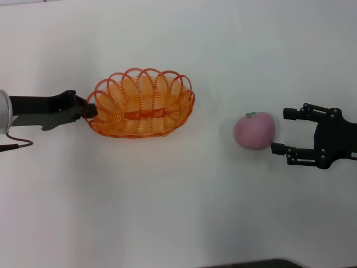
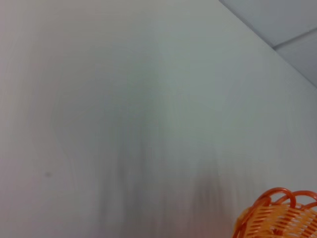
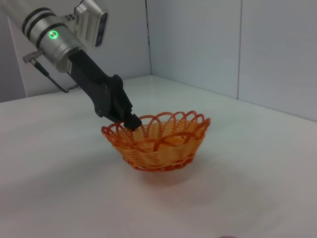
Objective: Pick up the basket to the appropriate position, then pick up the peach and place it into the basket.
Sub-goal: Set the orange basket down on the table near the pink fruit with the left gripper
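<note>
orange basket (image 1: 167, 100), pink peach (image 1: 255, 131), black claws

Wide bare tabletop (image 1: 167, 212) on the near side of everything, open for a pass from either flank. Between basket (image 1: 140, 104) and peach (image 1: 254, 130), a clear lane, well apart on both sides. Basket's left end blocked by the left hand (image 1: 89, 109), clamped on the looped rim there (seen closed on the rim in the right wrist view too); basket's top open, nothing inside or over it. Right of the peach, right hand (image 1: 280, 130) spread wide, fingertips just beside the fruit, one on the far side, one on the near side. Left and far sides of the peach unobstructed. Wall panels (image 3: 237, 44) beyond the tabletop's far edge.
</note>
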Tool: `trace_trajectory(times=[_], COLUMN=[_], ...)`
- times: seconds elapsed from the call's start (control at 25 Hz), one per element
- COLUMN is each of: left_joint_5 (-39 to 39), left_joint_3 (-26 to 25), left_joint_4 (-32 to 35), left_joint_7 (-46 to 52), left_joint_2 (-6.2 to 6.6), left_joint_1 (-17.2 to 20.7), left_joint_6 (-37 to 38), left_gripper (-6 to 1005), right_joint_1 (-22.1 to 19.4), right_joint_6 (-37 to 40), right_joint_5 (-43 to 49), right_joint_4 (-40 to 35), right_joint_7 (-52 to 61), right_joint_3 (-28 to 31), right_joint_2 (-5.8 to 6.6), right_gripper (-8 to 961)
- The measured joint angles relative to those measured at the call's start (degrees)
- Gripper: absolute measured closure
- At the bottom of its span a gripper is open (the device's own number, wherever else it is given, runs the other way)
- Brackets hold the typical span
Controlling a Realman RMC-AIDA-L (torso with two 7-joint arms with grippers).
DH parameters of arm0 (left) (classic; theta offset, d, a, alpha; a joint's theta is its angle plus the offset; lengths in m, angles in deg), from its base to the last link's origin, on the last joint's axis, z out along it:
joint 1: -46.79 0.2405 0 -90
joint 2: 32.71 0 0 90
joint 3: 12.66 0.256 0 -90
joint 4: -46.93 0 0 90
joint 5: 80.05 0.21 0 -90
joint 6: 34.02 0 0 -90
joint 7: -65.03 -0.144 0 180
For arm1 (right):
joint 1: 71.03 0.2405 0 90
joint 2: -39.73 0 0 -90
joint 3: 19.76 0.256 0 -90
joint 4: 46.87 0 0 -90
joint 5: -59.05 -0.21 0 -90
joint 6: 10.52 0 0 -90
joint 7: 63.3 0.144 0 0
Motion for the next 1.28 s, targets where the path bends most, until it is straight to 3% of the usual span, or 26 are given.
trace_trajectory(times=[0.92,1.16,1.28], left_joint_5=[-2.80,-5.64,-6.83], left_joint_3=[0.53,0.10,-0.40], left_joint_4=[-0.08,-0.20,-0.23], left_joint_7=[-0.53,-2.34,-2.72], left_joint_2=[0.56,0.66,0.89], left_joint_1=[0.66,1.48,2.24], left_joint_6=[2.08,5.12,5.93], left_gripper=[931,716,555], right_joint_1=[0.14,0.14,0.14], right_joint_6=[0.00,0.00,0.00], right_joint_5=[0.19,0.24,0.23], right_joint_4=[0.00,0.00,0.00], right_joint_7=[0.00,0.00,0.00], right_joint_3=[-0.01,0.00,-0.08], right_joint_2=[-0.05,-0.09,-0.09], right_gripper=[97,97,97])
